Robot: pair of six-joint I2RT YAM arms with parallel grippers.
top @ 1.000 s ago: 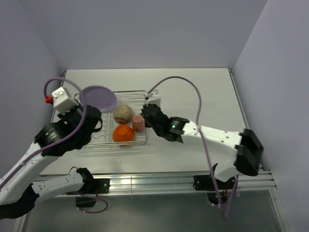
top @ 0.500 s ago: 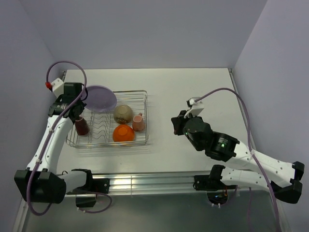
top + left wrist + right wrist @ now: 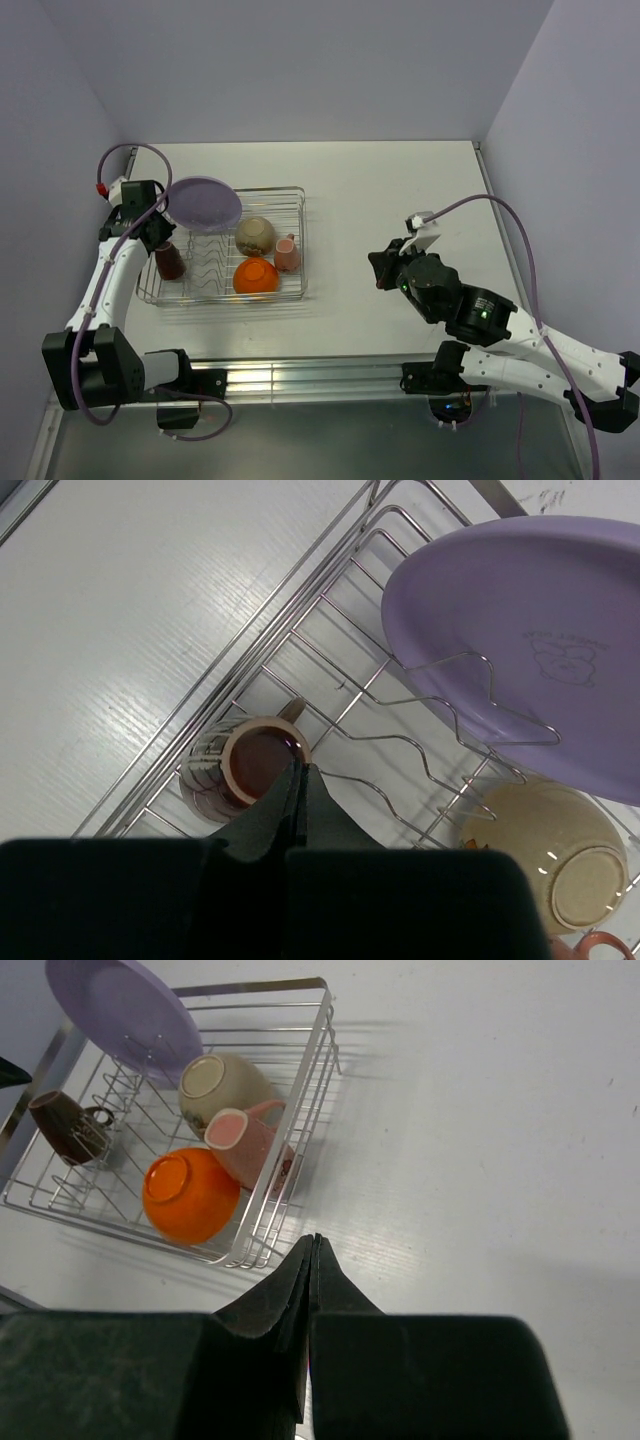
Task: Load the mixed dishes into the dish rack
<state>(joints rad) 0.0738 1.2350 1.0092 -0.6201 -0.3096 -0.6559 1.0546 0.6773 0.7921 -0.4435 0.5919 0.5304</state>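
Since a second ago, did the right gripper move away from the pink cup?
Yes. The right gripper moved rightward, away from the dish rack, and now sits well clear of it.

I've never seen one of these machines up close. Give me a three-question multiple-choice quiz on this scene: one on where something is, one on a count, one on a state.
1. Where is the dark cup?
A) at the rack's left end
B) on the table right of the rack
C) hanging off the rack's right rim

2. How many dishes are in the rack?
A) three
B) four
C) five

3. How is the right gripper?
A) open wide
B) shut and empty
C) shut on a cup

Answers:
1 A, it sits among the wires at the left end.
2 C, there are the plate, beige bowl, orange bowl, pink cup and dark cup.
3 B, its fingers meet over the table, holding nothing.
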